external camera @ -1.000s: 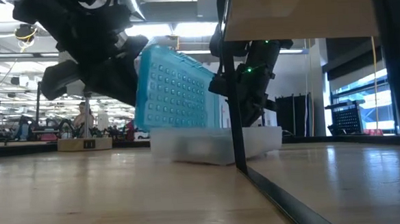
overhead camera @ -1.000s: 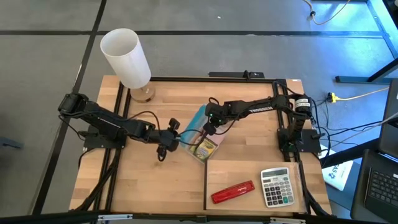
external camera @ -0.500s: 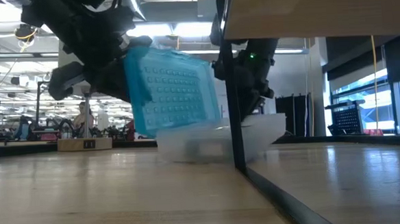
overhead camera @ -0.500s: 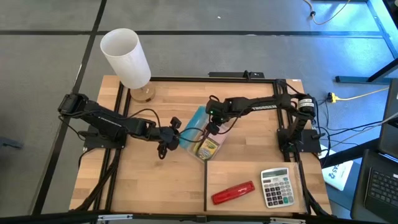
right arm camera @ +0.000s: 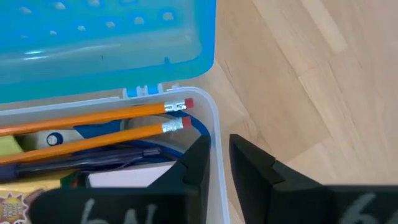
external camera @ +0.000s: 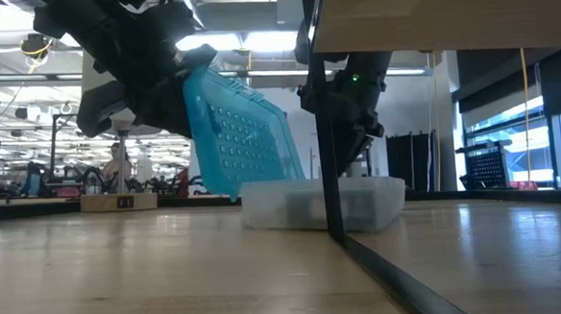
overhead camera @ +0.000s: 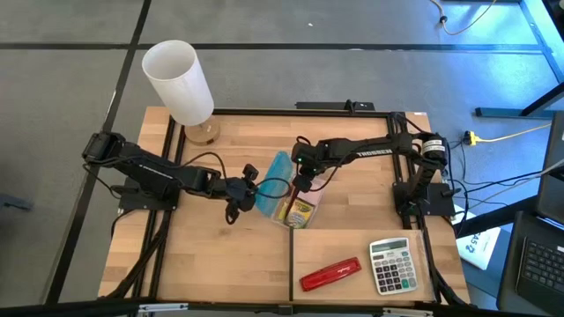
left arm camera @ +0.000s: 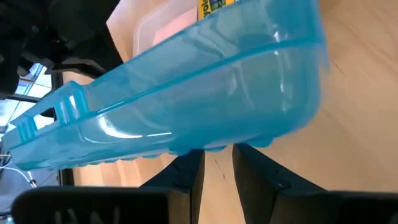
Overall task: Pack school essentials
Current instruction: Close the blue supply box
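Observation:
A clear pencil box [overhead camera: 302, 214] rests flat on its bottom at the table's middle. It holds two orange pencils [right arm camera: 106, 115], a dark pen [right arm camera: 81, 158] and a yellow-green crayon box [overhead camera: 296, 209]. Its blue lid [overhead camera: 273, 180] stands tilted up from the box's far-left long side. My left gripper [overhead camera: 247, 189], left of the lid, is shut on it. My right gripper [right arm camera: 221, 162] points down at the box's right short end, slightly open. One finger is inside the end wall [right arm camera: 214, 134] and one outside; whether they touch it I cannot tell. My left gripper pinches the blue lid's rim [left arm camera: 217, 148] between its two fingers, on the side turned away from the box. The fingers come slanting down from the table's left. The lid [external camera: 241, 130] stands tilted, its lower edge at the box, its upper part in the air.
A white cylinder on a wooden base [overhead camera: 181, 84] stands at the far left corner. A red stapler [overhead camera: 330, 271] and a grey calculator [overhead camera: 392, 264] lie near the front right. A dark upright bar [external camera: 326, 106] crosses the low view.
The box's right end, lifted off the table half a second ago, has come down; the box now lies flat. My left gripper has turned the raised blue lid a little. My right gripper rose a little, then kept still.

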Available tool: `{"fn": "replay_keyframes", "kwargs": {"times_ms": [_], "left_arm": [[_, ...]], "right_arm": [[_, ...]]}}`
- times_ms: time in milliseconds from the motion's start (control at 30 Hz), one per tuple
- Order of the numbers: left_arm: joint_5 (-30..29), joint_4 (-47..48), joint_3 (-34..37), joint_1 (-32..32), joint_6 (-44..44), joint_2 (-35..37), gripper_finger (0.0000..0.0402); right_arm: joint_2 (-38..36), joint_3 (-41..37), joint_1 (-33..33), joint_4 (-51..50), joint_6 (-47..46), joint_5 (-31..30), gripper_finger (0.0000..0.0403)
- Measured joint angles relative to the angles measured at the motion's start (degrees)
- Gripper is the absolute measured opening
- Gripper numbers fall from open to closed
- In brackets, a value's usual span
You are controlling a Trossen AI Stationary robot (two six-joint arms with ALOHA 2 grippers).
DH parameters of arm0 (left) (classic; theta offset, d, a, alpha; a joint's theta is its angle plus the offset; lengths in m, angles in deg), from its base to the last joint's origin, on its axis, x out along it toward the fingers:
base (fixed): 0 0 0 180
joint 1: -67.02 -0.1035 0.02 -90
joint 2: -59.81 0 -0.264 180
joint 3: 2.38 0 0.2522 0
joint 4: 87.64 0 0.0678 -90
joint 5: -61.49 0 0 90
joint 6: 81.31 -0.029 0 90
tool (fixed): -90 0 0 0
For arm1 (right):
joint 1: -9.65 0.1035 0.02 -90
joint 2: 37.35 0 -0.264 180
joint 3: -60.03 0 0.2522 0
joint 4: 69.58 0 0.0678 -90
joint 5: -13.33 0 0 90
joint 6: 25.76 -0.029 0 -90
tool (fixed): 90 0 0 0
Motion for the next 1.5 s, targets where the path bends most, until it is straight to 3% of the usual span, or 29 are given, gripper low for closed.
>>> {"fn": "replay_keyframes", "kwargs": {"times_ms": [433, 867, 1167, 1500], "left_arm": [[1.7, -3.8, 0.0, -0.3, 0.0, 0.0, 0.0077], [7.5, -8.9, 0.0, -3.1, -0.9, 0.0, 0.0077], [12.2, -16.5, 0.0, -4.5, -1.0, -2.9, 0.0077], [12.2, -22.4, 0.0, -4.7, 3.5, -10.0, 0.0077]], "right_arm": [[-2.1, -0.1, -0.2, -2.0, 1.3, 1.8, 0.0071], [-15.9, -0.1, 0.7, -7.1, -0.3, 0.8, 0.0071], [-19.8, -0.1, 2.4, -2.4, 1.3, 2.9, 0.0071], [-17.2, -0.1, 4.5, 4.7, 9.0, 5.4, 0.0072]]}}
